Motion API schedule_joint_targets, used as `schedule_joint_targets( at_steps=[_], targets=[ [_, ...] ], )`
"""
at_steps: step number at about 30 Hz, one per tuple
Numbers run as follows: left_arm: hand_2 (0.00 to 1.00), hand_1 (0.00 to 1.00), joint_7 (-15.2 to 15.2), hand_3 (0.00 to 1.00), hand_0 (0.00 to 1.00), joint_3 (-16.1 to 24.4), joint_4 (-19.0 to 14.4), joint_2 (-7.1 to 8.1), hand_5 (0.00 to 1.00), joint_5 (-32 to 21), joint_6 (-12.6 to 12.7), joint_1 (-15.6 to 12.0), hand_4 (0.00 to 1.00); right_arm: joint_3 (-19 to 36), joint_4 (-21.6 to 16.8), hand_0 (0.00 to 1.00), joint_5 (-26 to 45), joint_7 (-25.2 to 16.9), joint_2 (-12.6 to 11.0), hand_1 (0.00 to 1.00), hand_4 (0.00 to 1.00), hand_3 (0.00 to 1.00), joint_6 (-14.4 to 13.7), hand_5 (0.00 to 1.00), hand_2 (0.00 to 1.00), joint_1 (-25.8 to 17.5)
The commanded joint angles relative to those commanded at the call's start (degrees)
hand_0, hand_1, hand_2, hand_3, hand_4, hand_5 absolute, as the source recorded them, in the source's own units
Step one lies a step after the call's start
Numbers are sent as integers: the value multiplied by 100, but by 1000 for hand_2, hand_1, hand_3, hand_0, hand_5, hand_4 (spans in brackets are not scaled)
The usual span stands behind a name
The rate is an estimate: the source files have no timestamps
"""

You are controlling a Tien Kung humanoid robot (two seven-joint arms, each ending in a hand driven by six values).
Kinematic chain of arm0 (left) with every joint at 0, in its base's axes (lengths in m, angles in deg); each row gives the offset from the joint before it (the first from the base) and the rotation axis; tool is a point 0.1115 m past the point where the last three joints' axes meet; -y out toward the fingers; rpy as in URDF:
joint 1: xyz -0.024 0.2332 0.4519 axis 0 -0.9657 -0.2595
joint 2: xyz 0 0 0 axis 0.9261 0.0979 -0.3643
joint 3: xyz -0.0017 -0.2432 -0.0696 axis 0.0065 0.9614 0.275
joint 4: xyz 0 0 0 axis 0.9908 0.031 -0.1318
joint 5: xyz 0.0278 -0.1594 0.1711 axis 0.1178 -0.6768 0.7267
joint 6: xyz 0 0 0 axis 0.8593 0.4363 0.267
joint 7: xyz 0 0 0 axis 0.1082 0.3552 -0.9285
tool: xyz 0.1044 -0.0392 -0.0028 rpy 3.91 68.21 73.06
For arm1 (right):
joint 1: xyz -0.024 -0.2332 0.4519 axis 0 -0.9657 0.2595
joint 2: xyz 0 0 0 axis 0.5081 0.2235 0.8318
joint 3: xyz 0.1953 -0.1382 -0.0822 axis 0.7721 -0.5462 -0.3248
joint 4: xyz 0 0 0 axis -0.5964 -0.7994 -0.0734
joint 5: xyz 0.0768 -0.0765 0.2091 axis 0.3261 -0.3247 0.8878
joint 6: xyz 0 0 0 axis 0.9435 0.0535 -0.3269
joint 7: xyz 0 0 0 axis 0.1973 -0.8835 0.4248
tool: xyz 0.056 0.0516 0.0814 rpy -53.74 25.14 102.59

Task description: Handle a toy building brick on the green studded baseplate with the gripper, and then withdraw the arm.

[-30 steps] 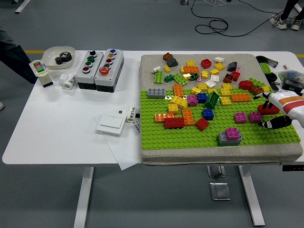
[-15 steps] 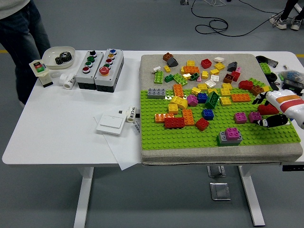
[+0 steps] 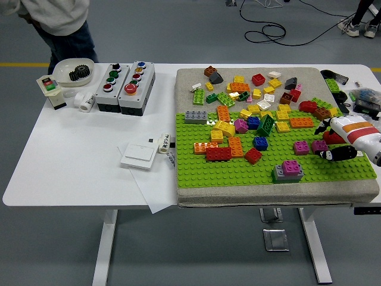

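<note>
The right hand [image 3: 334,143] enters from the right edge and sits low over the right end of the green baseplate [image 3: 238,170]. Its fingers [image 3: 337,154] stand open at a red brick [image 3: 334,137], which shows between the upper digits and the dark thumb below; the grip does not appear closed on it, though part of the brick is hidden by the hand. The brick lies at the baseplate's right margin, just beside a purple brick [image 3: 319,146] and a magenta one [image 3: 301,147]. Whether the red brick is seated on the studs or lifted clear cannot be determined.

The baseplate rests on a grey mat [image 3: 196,195] covering the right half of the tabletop [image 3: 71,167]; loose bricks crowd its far half, while the near rows are mostly bare. A grey brick topped with magenta [image 3: 288,171] stands alone near the front.

The low, sideways approach likely suits a pinch across the brick's sides. Judgement: the handling step is in progress and withdrawal is not yet begun.

The left arm is not visible. A person [image 3: 56,21] stands at the far left corner, hands away from the work.
</note>
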Motion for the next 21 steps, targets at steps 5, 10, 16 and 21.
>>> schedule_joint_targets(
  at_steps=[5,10,16,21],
  targets=[
    [651,687,-10,549,600,-19,-4,4,613,-30,4,3,565,-60,172,292,-72,-23,80,468,818,575,-52,269,581,85],
    [651,687,-17,549,600,-36,-10,9,613,-54,9,8,565,-175,346,292,-90,-40,141,468,818,575,-58,269,581,160],
    [652,687,-16,550,600,-35,-15,12,612,-54,13,17,566,-228,551,282,-211,-58,200,462,799,565,-104,270,570,210],
    [652,688,-13,551,600,-23,-17,4,612,-48,18,15,566,-252,629,277,-240,-81,235,462,772,565,-149,254,576,243]
  ],
)
